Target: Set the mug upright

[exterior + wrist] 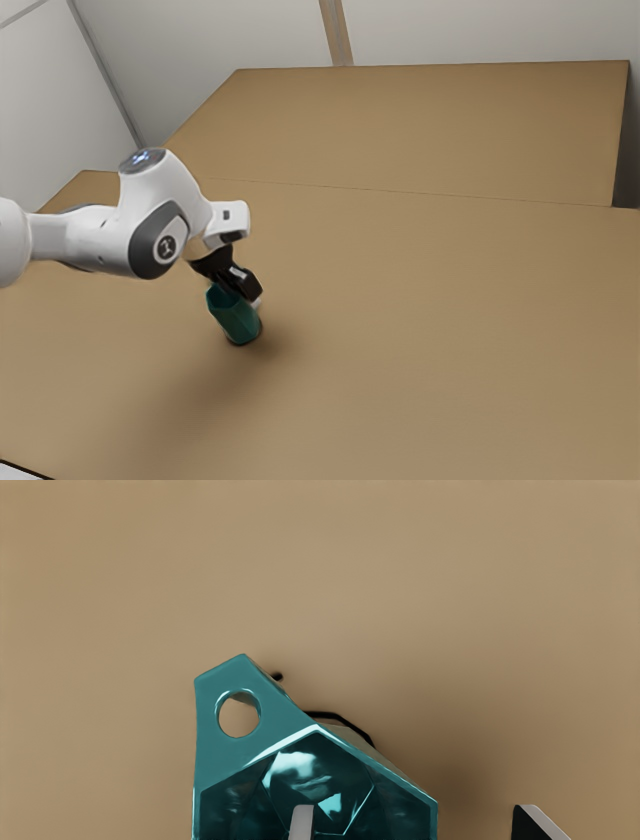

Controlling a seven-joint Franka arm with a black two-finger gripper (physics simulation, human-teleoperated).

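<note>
The teal mug (236, 318) is at the table's (430, 300) near part, left of the middle in the exterior view, with its mouth turned up toward my hand. It looks close to upright there, though from this angle I can't be sure its base sits flat. My gripper (243, 291) is down at its rim, with the arm (100, 237) reaching in from the exterior view's left.

My fingers stand well apart, one on each side of a stretch of the mug's wall, and I have no grip on it. In the wrist view one finger (302, 825) is over the mouth, with the faceted inside behind it; the other (531, 827) is outside the mug, with a gap between it and the wall. The handle (205, 715), pierced by a round hole, juts from the mug's side, clear of both fingers.
</note>
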